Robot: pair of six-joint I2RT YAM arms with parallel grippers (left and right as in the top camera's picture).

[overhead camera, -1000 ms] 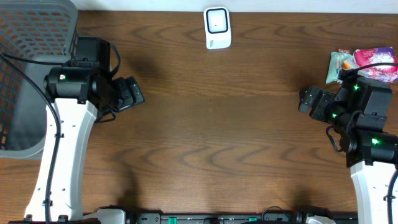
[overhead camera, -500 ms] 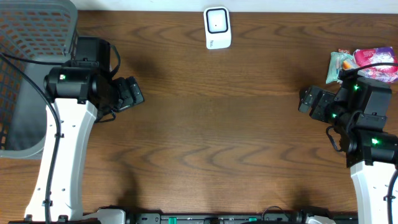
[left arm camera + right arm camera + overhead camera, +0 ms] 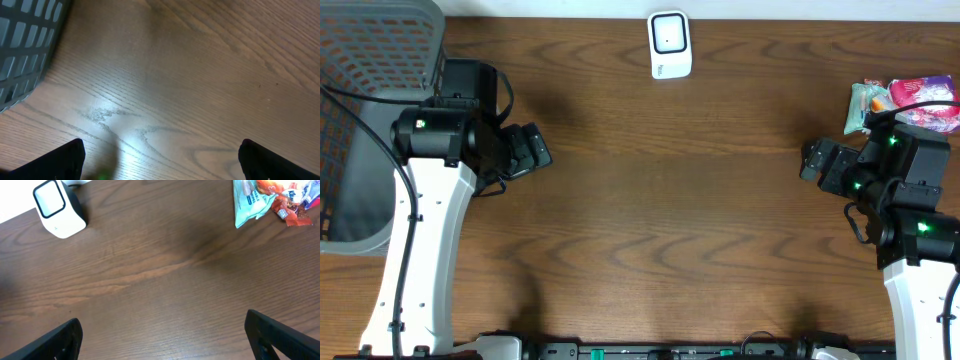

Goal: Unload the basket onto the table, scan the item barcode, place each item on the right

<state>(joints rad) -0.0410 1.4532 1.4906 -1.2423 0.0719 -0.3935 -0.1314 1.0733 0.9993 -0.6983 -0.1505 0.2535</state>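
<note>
Left tool (image 3: 161,159) and right tool (image 3: 162,336) hover, jaws spread.

The overhead camera looks straight down on the whole table (image 3: 650,200). The left wrist camera hangs close over the wood by the basket (image 3: 22,45). The right wrist camera, farther off, shares the scanner (image 3: 54,210) and packets (image 3: 265,197) with overhead.

White scanner (image 3: 55,209) top left, snack packets (image 3: 267,196) top right, wooden table (image 3: 160,275) between, hand (image 3: 164,339) with fingertips (image 3: 62,339) wide apart below.
</note>
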